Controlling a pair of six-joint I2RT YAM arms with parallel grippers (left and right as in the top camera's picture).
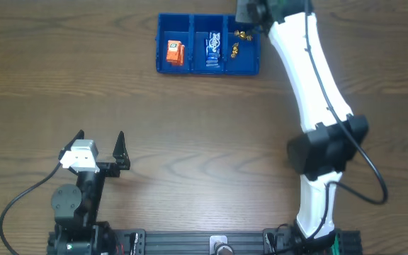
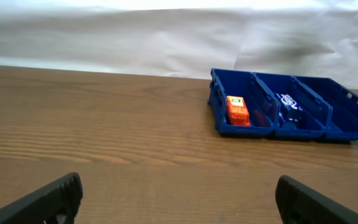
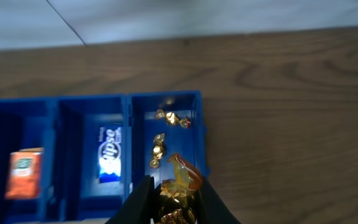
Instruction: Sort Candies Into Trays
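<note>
The blue plastic tray (image 1: 174,27) has three long compartments side by side. The right hand (image 3: 176,190) is over the tray's right compartment, closed on a shiny gold-wrapped candy (image 3: 182,176). More gold candies (image 3: 158,151) lie loose inside this compartment. An orange box (image 1: 175,52) lies lengthwise in the left compartment and a blue packet (image 1: 212,48) in the middle one. The left hand (image 1: 100,138) stands open, well apart from the tray, over bare wooden bench (image 1: 204,142).

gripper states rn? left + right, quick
left gripper: open, empty.
right gripper: shut on a gold-wrapped candy, over the blue tray.
</note>
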